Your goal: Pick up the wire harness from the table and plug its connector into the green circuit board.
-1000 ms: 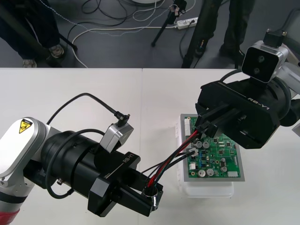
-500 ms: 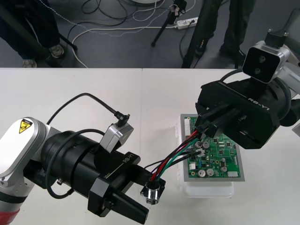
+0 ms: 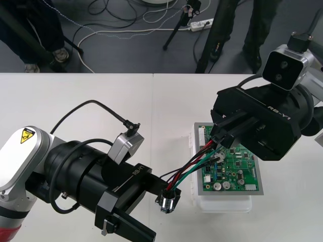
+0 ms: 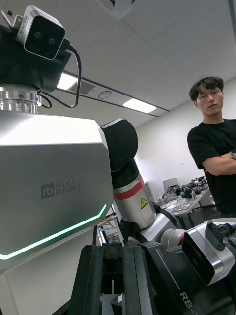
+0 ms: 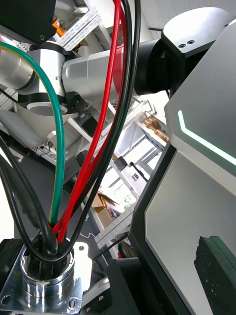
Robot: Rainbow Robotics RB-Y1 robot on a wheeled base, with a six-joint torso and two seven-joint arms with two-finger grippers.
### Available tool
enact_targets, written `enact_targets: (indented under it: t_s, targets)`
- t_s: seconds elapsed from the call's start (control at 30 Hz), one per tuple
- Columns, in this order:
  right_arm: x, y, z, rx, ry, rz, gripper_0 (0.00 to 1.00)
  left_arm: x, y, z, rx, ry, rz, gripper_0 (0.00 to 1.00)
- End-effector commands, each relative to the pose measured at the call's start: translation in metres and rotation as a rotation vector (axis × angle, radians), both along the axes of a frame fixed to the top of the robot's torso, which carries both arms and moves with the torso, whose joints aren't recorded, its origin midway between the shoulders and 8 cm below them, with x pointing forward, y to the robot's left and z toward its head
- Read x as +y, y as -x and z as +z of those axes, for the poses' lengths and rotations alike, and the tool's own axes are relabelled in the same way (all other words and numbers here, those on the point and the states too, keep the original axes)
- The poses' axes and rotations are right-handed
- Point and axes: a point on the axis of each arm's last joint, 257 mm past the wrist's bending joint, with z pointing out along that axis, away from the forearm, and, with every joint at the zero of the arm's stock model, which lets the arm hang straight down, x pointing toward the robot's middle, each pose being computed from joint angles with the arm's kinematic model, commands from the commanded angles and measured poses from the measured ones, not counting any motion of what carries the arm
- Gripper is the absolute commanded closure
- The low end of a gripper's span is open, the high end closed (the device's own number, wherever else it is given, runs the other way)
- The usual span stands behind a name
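My right gripper (image 3: 218, 143) hangs over the green circuit board (image 3: 237, 169) on its white base (image 3: 222, 202), shut on the plug end of the wire harness (image 3: 189, 169). I cannot tell whether the plug sits in the board. Red, black and green wires run down-left to the round metal socket (image 3: 168, 200), which rests against one left finger. My left gripper (image 3: 159, 210) stands open around the socket with one finger still touching it. In the left wrist view the socket (image 5: 44, 280) sits close in front, with the wires (image 5: 105, 128) rising from it. The right fingers (image 4: 115, 280) stand together in the right wrist view.
The left arm's links (image 3: 65, 171) and wrist camera (image 3: 125, 147) cover the table's front left. The right arm's camera (image 3: 287, 63) stands above the board's far side. Bare table (image 3: 126, 96) lies behind both arms, dark floor with cables beyond its far edge.
My left gripper has opened and let go of the socket, which now rests against one finger a little higher. The right gripper has stayed over the board.
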Motion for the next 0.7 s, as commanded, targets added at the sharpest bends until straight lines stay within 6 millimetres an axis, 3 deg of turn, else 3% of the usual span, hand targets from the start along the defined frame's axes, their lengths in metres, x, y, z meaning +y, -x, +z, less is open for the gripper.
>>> enact_targets:
  t_s: [0.03, 0.47, 0.7]
  targets:
    - [-0.013, -0.002, 0.005, -0.044, -0.013, -0.034, 1.0, 0.0, -0.001, 0.001, -0.03, -0.025, -0.018, 0.0]
    - [-0.042, -0.003, -0.008, -0.032, 0.03, -0.123, 1.0, 0.019, -0.041, 0.001, -0.145, -0.049, 0.12, 0.0]
    - [-0.056, -0.004, -0.009, -0.027, 0.033, -0.171, 1.0, 0.022, -0.08, 0.012, -0.246, -0.007, 0.275, 0.0]
